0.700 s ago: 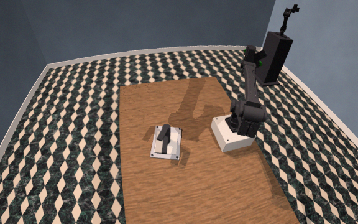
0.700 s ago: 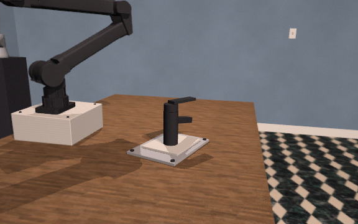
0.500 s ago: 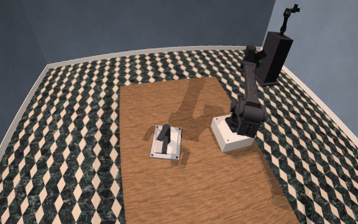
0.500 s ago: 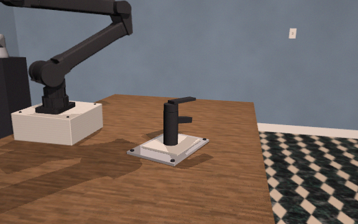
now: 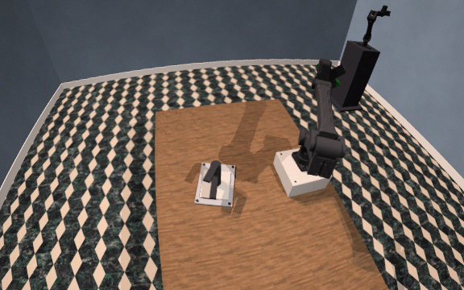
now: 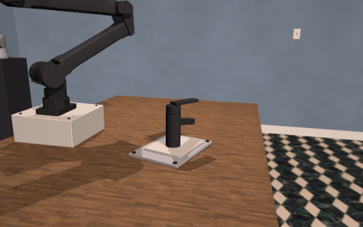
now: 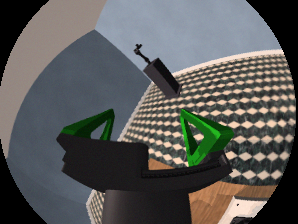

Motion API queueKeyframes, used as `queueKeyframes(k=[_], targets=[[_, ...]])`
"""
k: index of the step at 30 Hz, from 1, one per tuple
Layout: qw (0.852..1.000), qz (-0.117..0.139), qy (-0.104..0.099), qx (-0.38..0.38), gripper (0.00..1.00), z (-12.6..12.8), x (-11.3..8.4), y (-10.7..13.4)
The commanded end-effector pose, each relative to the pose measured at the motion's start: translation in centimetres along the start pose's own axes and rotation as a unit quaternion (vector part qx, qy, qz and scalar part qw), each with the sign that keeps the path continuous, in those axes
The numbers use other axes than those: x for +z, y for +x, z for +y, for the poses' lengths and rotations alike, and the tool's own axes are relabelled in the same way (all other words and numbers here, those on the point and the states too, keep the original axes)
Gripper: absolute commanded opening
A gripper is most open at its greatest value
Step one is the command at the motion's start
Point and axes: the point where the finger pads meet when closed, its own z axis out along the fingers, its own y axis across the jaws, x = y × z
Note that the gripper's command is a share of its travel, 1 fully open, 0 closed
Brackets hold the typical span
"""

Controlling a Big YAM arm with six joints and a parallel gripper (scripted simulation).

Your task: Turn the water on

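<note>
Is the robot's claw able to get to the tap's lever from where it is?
Probably yes. The claw is open and empty, raised far from the lever, which sticks out sideways atop the tap. Nothing stands between them over the table.
</note>
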Motion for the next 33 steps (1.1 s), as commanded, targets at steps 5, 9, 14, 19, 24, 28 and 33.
queueKeyframes(k=[5, 9, 14, 19, 24, 28, 33], targets=[[1.000, -0.004, -0.004, 0.002, 1.00, 0.4, 0.0, -0.4], [1.000, -0.004, -0.004, 0.002, 1.00, 0.4, 0.0, -0.4], [1.000, -0.013, -0.013, 0.008, 1.00, 1.6, -0.1, -1.6], [1.000, -0.004, -0.018, -0.001, 1.00, 2.3, -0.1, -1.4], [0.998, 0.031, -0.033, -0.033, 1.00, 4.3, 0.1, 0.2], [0.991, 0.084, -0.056, -0.083, 1.00, 6.7, -0.1, 3.1], [0.977, 0.137, -0.084, -0.138, 1.00, 9.1, -0.7, 6.3]])
